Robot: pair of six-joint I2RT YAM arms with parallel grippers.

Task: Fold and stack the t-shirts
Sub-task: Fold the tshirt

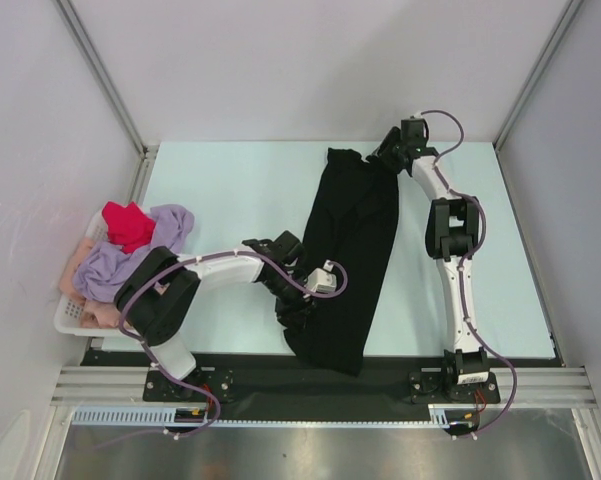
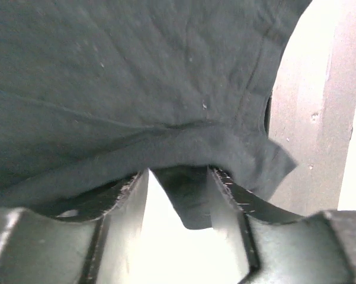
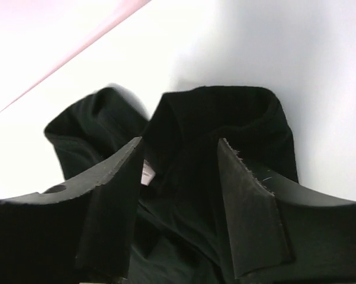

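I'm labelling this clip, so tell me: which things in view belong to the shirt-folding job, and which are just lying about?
Belong to the job:
black t-shirt, spread on the table
red t-shirt
lavender t-shirt
pale pink t-shirt

Just lying about:
white lattice basket, under the coloured shirts

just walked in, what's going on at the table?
Two arms are folding a black t-shirt, which lies as a long narrow strip on the table. The left hand is at its near end, the right hand at its far end, both open. A red shirt and a lavender shirt sit piled in the white basket.
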